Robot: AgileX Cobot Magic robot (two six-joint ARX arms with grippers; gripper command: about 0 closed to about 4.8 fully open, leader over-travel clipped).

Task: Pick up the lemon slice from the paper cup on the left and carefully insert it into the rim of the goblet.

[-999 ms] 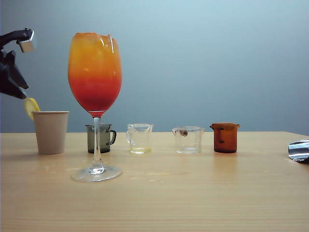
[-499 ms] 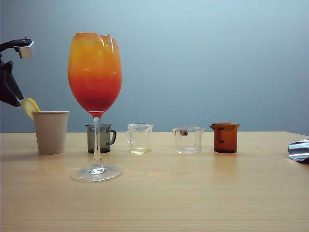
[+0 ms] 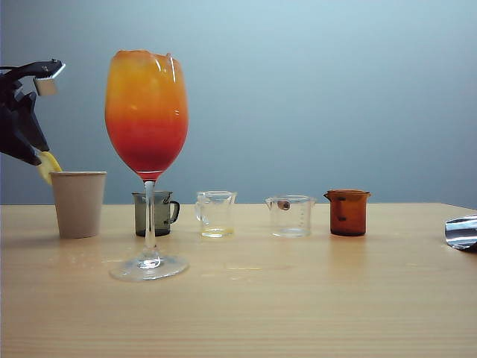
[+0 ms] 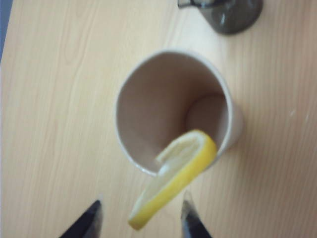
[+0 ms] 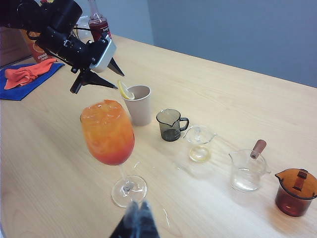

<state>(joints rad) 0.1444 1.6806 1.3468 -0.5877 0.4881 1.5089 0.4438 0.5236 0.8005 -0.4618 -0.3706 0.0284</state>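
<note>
The lemon slice (image 4: 174, 176) leans on the rim of the beige paper cup (image 4: 133, 89), half of it sticking out over the edge. My left gripper (image 4: 141, 218) hangs just above it, open. Its dark fingertips (image 4: 91, 220) stand on either side of the slice's outer end, with gaps on both sides. In the exterior view the left gripper (image 3: 33, 153) is at the far left, by the slice (image 3: 49, 165) and the cup (image 3: 78, 203). The tall goblet (image 3: 146, 112), with an orange-to-red drink, stands right of the cup. My right gripper (image 5: 138, 218) is shut, hovering high above the table.
Behind the goblet stands a row of a dark grey measuring cup (image 3: 155, 213), two clear beakers (image 3: 215, 213) (image 3: 290, 215) and an amber beaker (image 3: 347, 212). A shiny metal object (image 3: 462, 231) lies at the table's right edge. A blue cloth (image 5: 25, 82) and bottles sit beyond the left arm.
The left gripper has come down and shifted right toward the paper cup, so its fingertips now flank the lemon slice. The wrist has rolled. Nothing else moved.
</note>
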